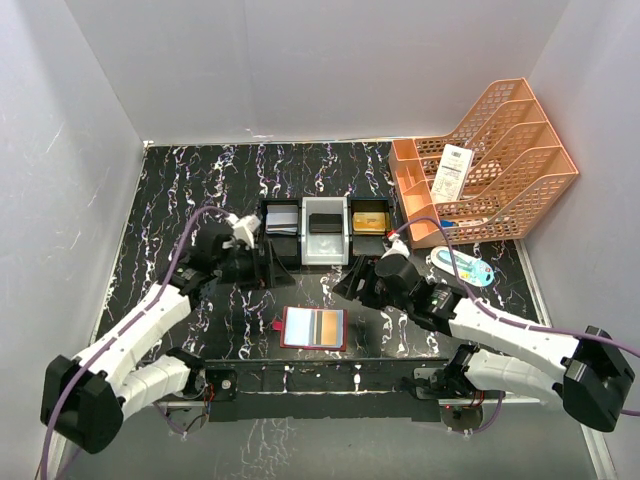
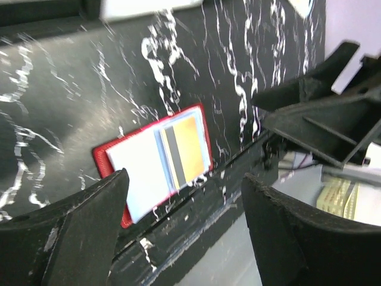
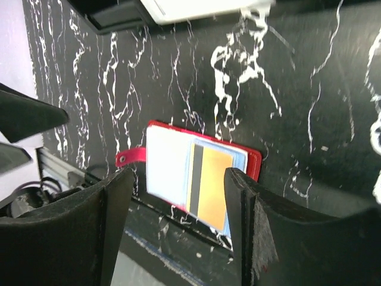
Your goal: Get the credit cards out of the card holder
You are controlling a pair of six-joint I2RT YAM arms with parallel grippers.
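1. Card holder: The dark-red card holder (image 3: 252, 162) lies open and flat on the black marbled tabletop (image 1: 200, 180). It sits close to the near edge, midway between the two arms. Its snap tab (image 3: 128, 158) sticks out at one side.

2. Credit cards: Both cards are in the opened holder, the orange-gold one face down.
- The light blue card (image 3: 169, 173) covers the tab side.
- The orange-gold card (image 3: 214, 190), which has a dark stripe along one edge, lies beside it and overlaps a second pale card edge.

3. Left gripper (image 2: 184, 185): It is positioned just in front of the left compartment of the black-and-white tray (image 1: 325, 258). Its fingers (image 2: 89, 226) are spread with nothing between them. It is apart from the holder.

4. Right gripper (image 3: 177, 176): It is positioned in front of the right end of the tray. Its fingers (image 3: 262, 226) are spread and carry nothing. It is not touching the holder.

5. Surroundings: The tray stands behind the holder, toward the middle of the tabletop. An orange mesh file rack (image 1: 500, 150) occupies the far right corner.
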